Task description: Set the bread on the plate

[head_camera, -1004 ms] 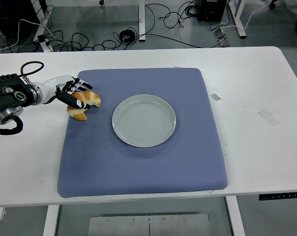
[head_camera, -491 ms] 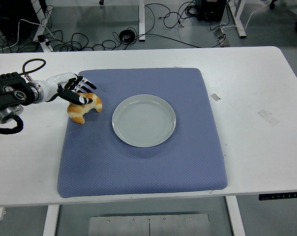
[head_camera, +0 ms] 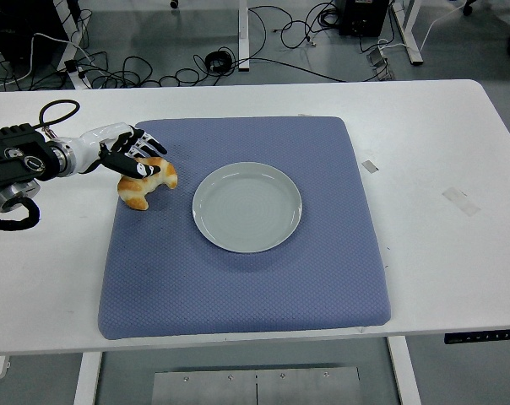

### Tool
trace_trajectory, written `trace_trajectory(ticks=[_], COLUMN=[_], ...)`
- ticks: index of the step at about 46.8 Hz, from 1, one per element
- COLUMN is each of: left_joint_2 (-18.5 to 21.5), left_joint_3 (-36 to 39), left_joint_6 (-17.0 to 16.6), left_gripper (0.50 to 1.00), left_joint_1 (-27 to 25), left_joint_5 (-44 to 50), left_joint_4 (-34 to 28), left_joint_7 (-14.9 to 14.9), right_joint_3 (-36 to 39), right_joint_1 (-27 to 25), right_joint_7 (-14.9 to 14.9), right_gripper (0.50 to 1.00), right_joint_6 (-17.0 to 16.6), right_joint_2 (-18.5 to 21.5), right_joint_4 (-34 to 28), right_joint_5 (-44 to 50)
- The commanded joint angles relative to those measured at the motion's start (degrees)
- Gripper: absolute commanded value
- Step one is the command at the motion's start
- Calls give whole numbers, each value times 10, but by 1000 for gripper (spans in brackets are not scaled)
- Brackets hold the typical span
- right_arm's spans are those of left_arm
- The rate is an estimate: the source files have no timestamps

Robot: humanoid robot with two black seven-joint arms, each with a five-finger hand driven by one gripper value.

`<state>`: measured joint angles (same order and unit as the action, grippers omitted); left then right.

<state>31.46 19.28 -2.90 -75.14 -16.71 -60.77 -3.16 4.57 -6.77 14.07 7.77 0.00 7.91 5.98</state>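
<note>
A golden-brown croissant-shaped bread (head_camera: pixel 149 183) lies at the left edge of the blue mat (head_camera: pixel 238 287). My left hand (head_camera: pixel 137 160) comes in from the left, and its fingers curl over the top of the bread and hold it. An empty pale grey plate (head_camera: pixel 247 207) sits in the middle of the mat, a short way to the right of the bread. The right arm is out of view.
The mat lies on a white table (head_camera: pixel 441 152). Small strips of tape (head_camera: pixel 460 201) are stuck to the table on the right. Cables and desk legs show on the floor beyond the table's far edge.
My left hand has closed over the bread and shifted it slightly to the right, toward the plate. The bread has turned a little.
</note>
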Motion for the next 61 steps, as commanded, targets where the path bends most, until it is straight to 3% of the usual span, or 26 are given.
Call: trace_trajectory(ticks=[1, 19, 42, 61], left_joint_2=[1, -3, -94, -105], left_joint_3=[-8, -68, -87, -82], left_joint_6=[0, 30, 41, 43], left_gripper=[616, 616, 621, 625], left_joint_1=[-2, -12, -37, -26], left_joint_5=[2, 4, -1, -3], left_joint_4=[0, 0, -1, -9], left_joint_7=[0, 0, 0, 0], right_joint_3=[0, 0, 0, 0], right_joint_1=[0, 0, 0, 0], right_joint_7=[0, 0, 0, 0], right_gripper=[1000, 1000, 1000, 1000], right_joint_6=[0, 0, 0, 0], right_joint_2=[0, 0, 0, 0], right_joint_4=[0, 0, 0, 0], right_joint_5=[0, 0, 0, 0])
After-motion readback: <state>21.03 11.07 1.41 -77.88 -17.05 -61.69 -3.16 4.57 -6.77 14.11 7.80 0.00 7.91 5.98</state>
